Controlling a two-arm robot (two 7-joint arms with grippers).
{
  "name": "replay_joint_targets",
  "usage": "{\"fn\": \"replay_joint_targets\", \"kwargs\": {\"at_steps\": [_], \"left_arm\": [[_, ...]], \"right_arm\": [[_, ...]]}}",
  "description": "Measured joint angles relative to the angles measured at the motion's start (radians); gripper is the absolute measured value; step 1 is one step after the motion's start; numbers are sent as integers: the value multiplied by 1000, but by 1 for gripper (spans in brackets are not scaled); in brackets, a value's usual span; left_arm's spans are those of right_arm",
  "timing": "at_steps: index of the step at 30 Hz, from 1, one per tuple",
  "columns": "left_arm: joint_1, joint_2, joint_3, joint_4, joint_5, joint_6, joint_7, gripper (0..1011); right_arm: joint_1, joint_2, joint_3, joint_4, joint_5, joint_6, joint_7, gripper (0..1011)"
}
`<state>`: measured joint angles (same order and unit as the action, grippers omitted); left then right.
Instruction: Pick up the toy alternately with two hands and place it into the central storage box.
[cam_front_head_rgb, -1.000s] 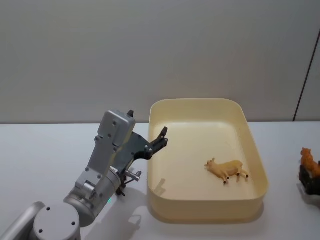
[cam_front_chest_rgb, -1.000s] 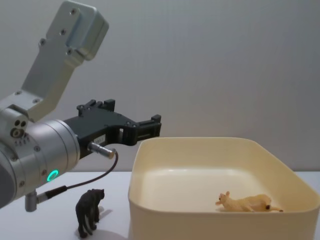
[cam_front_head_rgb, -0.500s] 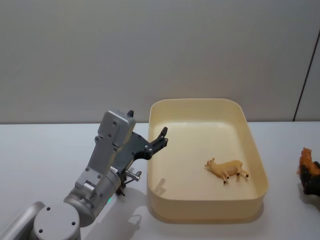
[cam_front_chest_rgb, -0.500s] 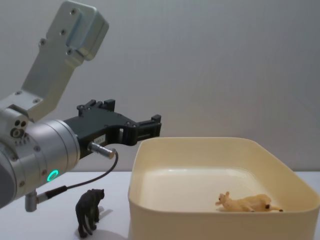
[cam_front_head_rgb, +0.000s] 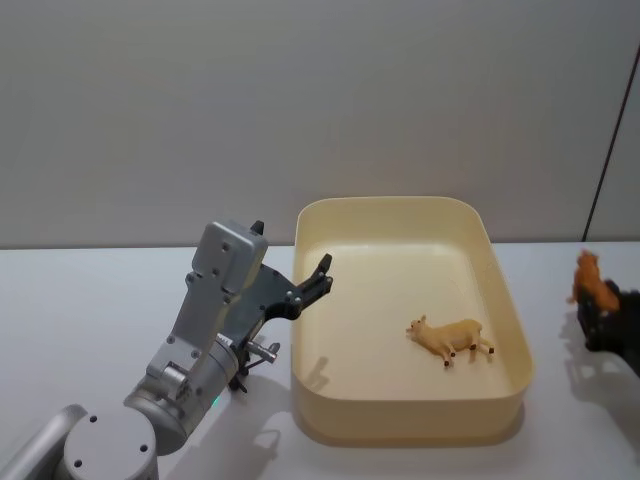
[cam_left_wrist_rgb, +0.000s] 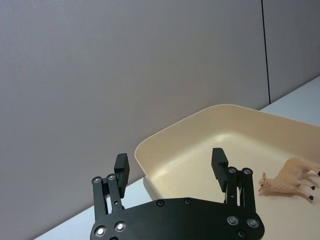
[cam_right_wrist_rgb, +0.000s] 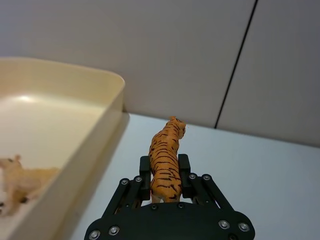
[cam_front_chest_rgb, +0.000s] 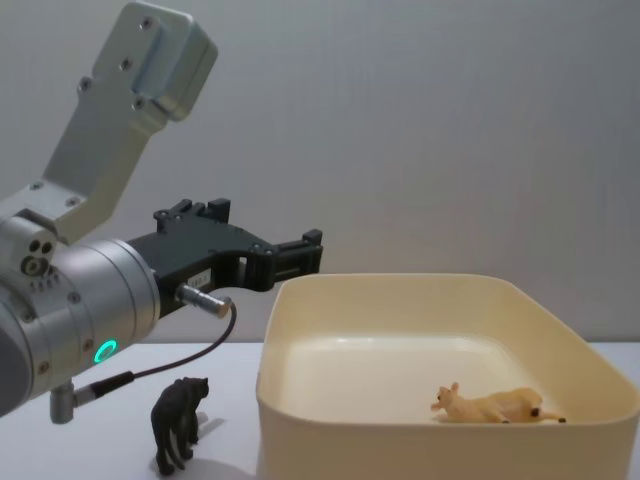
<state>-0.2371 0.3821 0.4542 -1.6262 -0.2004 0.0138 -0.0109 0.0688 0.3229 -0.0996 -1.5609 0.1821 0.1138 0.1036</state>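
Note:
The central storage box (cam_front_head_rgb: 512, 300) is a cream tub on the table, also seen in the chest view (cam_front_chest_rgb: 400, 284). A tan toy animal (cam_front_head_rgb: 450, 338) lies on its side on the box floor. My right gripper (cam_right_wrist_rgb: 164, 165) is shut on an orange striped tiger toy (cam_right_wrist_rgb: 166, 150), held upright above the table just right of the box; in the head view the tiger (cam_front_head_rgb: 592, 282) shows at the right edge. My left gripper (cam_left_wrist_rgb: 170, 166) is open and empty, hovering by the box's left rim. A black toy animal (cam_front_chest_rgb: 180, 422) stands on the table under the left arm.
The silver left arm (cam_front_chest_rgb: 70, 310) with its green ring light takes up the table's left side. A grey wall runs behind the table. Bare tabletop lies between the box's right wall (cam_right_wrist_rgb: 102, 125) and the right gripper.
My right gripper has carried the tiger leftward, closer to the box's right side, and further into the head view. The left arm and both other toys have not moved.

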Motion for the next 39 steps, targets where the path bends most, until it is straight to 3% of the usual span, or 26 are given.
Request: {"fn": "replay_joint_targets", "kwargs": {"at_steps": [9, 22, 34, 39], "left_arm": [[0, 0, 0, 0, 0, 0, 0, 1002], [0, 0, 0, 0, 0, 0, 0, 1001], [0, 0, 0, 0, 0, 0, 0, 1002], [0, 0, 0, 0, 0, 0, 0, 1002]], "right_arm": [[30, -18, -10, -81, 51, -9, 69, 306], [107, -86, -63, -119, 91, 64, 173, 306], [168, -141, -120, -68, 27, 120, 230, 343], [187, -158, -141, -38, -13, 134, 243, 533]]}}
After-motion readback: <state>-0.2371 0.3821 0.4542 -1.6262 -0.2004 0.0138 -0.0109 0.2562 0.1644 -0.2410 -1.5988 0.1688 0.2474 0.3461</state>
